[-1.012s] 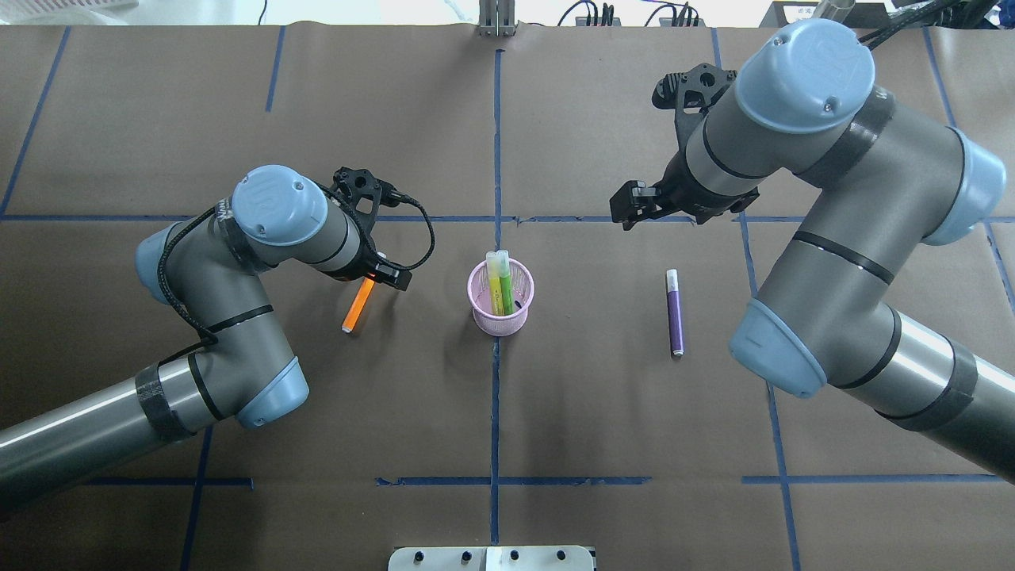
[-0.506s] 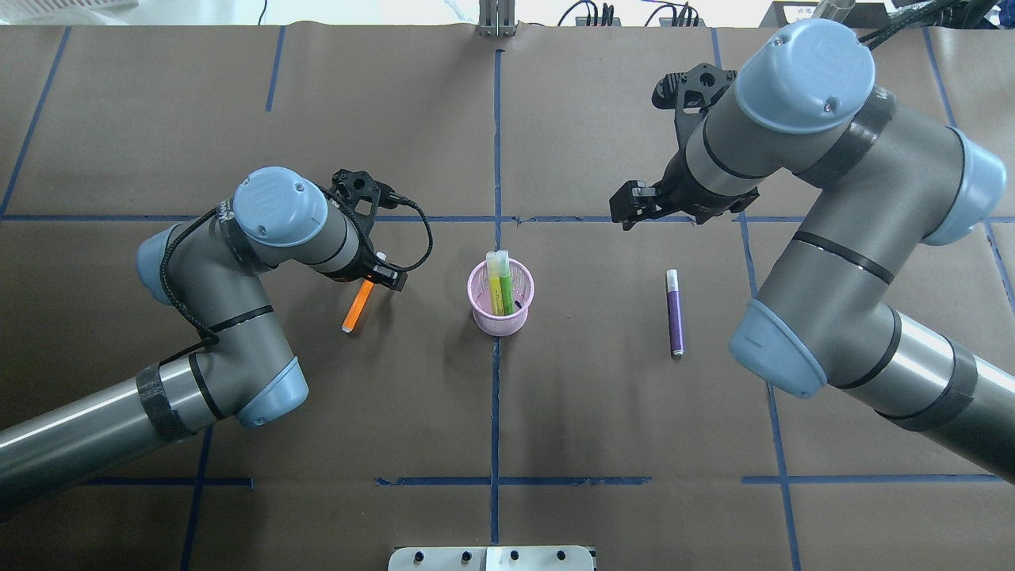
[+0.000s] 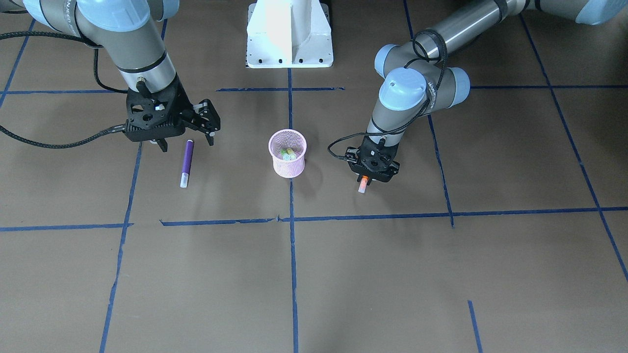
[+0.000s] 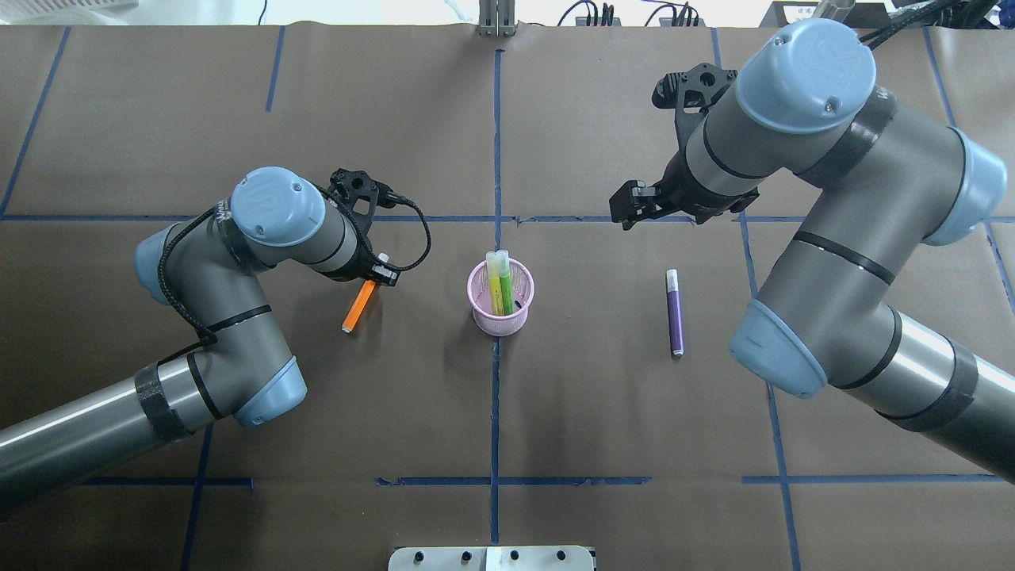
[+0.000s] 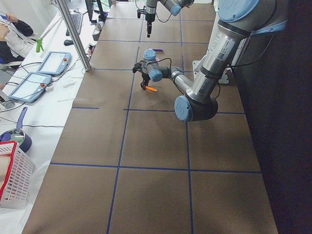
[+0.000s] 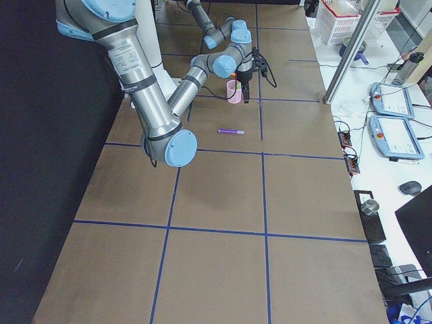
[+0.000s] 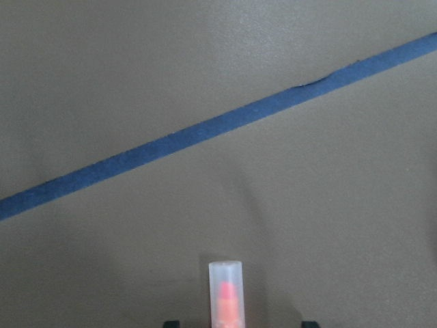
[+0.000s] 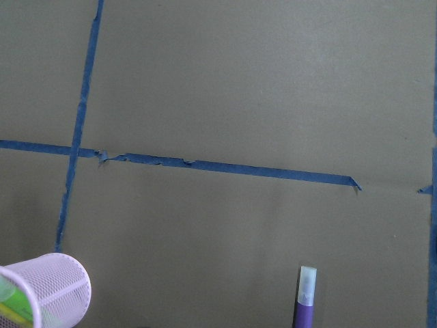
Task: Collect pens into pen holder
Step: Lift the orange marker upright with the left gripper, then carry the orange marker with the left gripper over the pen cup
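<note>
a robotics lab, shown by teach pendants (image 5: 52, 62) beside a tape-gridded table (image 5: 151, 141).

The left arm (image 4: 238, 325) and the right arm (image 4: 840, 238) look alike. Both are grey metal tubes linked by thick round joints, and each joint is closed with a pale blue cap. The caps carry small screws and raised lettering, and black bands ring the tubes. A black braided cable (image 3: 49, 145) leads to the right arm's wrist, and another loops at the left arm's wrist. The left gripper (image 3: 366, 177) and the right gripper (image 3: 187, 143) are black and angular. The base (image 3: 289, 34) is white, with dark bolt holes along its foot.
</note>
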